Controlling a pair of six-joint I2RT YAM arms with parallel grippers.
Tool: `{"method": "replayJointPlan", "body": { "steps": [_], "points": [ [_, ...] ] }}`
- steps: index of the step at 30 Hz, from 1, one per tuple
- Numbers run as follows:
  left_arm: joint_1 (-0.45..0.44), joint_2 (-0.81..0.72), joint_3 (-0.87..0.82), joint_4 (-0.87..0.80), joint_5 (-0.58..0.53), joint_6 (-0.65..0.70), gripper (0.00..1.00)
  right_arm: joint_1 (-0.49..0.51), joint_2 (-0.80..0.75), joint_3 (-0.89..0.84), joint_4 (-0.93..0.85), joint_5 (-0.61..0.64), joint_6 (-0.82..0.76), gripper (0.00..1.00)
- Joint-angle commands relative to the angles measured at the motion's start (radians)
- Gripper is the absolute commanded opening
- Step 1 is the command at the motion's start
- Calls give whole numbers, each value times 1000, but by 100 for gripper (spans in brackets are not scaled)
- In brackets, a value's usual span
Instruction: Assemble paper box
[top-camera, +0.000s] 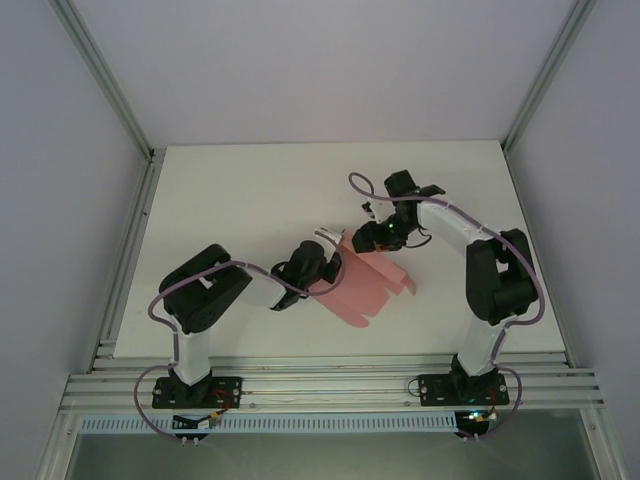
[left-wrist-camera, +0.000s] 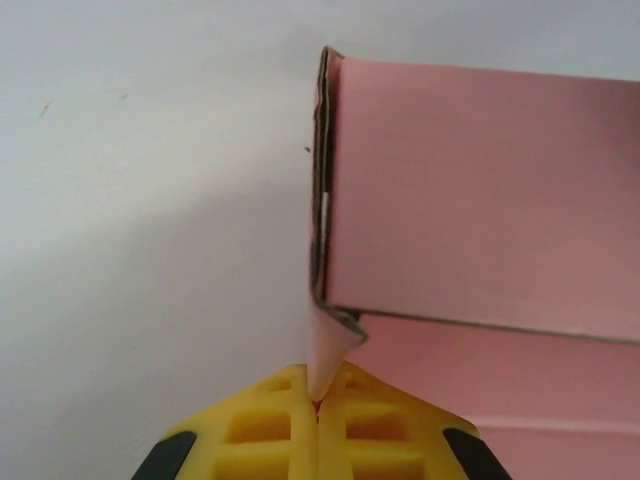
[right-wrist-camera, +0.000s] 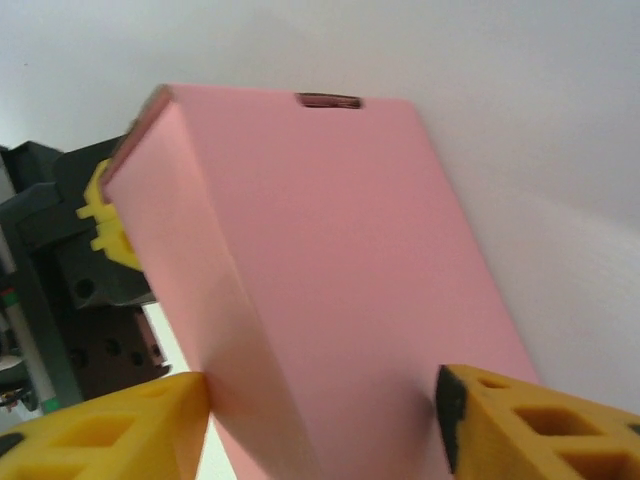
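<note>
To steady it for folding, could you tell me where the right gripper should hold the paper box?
Probably across the paper box, fingers on its long folded edges, which look stiffest, coming from the end opposite the left gripper, which pinches a corner tab.

The paper box (top-camera: 362, 288) lay near the middle of the worktop (top-camera: 240, 200), with the left gripper (top-camera: 323, 268) touching its left edge and the right gripper (top-camera: 369, 238) behind it, jaws on either side of its far end.
</note>
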Motion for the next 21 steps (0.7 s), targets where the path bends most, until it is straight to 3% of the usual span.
{"method": "replayJointPlan", "body": {
  "steps": [1,4,8,12,21],
  "points": [
    [-35,-98,-1,-56,82,-60,0,-14,42,54,2,41,11,68],
    [-35,-120,-73,26,160,-14,0,-34,70,107,-12,-31,4,63],
    [-33,-121,-50,-70,234,0,0,-35,89,125,-24,-133,-69,60],
    [-32,-108,-58,-26,195,-14,0,-35,87,101,-21,-200,-105,60],
    [-33,-89,-28,-67,121,14,0,-33,21,-16,9,-158,-118,59]
  ]
}}
